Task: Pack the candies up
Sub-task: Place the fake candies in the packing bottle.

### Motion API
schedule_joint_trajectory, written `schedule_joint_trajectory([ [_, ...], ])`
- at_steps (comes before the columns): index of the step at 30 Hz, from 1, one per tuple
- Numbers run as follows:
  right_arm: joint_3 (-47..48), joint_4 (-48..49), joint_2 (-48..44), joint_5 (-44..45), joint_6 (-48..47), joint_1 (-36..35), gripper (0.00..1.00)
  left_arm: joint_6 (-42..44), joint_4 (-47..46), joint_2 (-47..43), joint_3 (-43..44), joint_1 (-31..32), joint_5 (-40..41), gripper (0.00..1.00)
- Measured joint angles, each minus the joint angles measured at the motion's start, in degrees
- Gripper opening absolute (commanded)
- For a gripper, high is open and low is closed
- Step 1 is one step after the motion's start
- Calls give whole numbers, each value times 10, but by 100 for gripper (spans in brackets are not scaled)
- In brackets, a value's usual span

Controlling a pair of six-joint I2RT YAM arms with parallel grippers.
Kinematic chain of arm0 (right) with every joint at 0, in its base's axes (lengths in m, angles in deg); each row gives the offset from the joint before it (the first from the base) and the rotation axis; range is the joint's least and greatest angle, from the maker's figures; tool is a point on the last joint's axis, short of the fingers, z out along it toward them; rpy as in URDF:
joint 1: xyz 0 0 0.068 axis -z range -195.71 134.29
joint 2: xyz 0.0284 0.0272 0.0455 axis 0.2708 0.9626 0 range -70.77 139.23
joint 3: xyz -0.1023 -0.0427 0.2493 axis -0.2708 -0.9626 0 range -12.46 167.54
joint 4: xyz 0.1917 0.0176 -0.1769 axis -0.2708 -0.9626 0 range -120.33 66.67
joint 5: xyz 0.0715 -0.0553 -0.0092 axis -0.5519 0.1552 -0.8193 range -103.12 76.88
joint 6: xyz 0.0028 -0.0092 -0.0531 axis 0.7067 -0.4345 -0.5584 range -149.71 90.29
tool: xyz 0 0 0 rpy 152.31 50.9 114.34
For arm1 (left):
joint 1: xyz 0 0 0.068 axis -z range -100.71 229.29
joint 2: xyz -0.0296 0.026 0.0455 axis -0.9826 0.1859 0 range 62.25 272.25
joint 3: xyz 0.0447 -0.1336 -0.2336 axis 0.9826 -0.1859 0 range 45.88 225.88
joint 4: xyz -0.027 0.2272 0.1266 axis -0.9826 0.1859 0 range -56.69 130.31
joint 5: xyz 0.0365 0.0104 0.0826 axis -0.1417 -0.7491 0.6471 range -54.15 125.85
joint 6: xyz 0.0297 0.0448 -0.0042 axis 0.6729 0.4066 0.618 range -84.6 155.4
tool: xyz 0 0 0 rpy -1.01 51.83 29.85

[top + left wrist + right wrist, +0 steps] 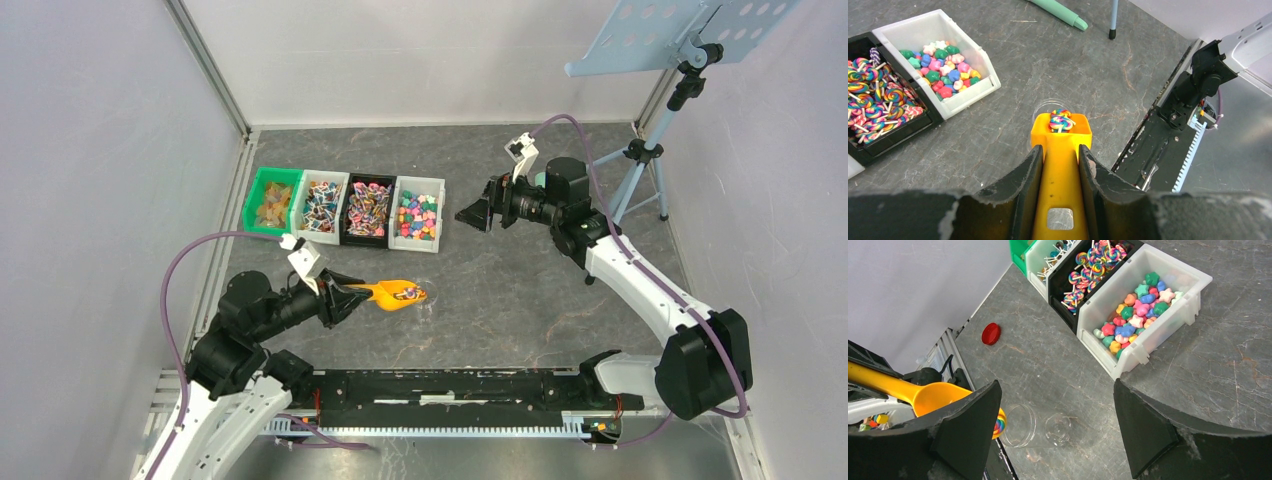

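My left gripper (345,293) (1060,150) is shut on the handle of an orange scoop (398,293) (1060,170). The scoop's bowl holds a few rainbow swirl candies (1061,120). It hovers level at the rim of a clear jar (1045,106) (1033,426) that stands upright with nothing in it. More candies fill the bins: star shapes in a white bin (418,212) (1135,315), lollipops in a black bin (368,208) (873,107). My right gripper (475,215) (1056,385) hangs open to the right of the bins and holds nothing.
A green bin (270,200) and another white bin (322,205) of sweets complete the row. A red round lid (991,333) lies on the table. A tripod stand (650,160) is at the back right. The black base rail (450,385) runs along the near edge.
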Motion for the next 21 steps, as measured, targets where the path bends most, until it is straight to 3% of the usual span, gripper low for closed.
schedule_joint_trajectory([
  [21, -14, 0, 0, -1, -1, 11, 89, 0, 24, 51, 27, 0, -3, 2],
])
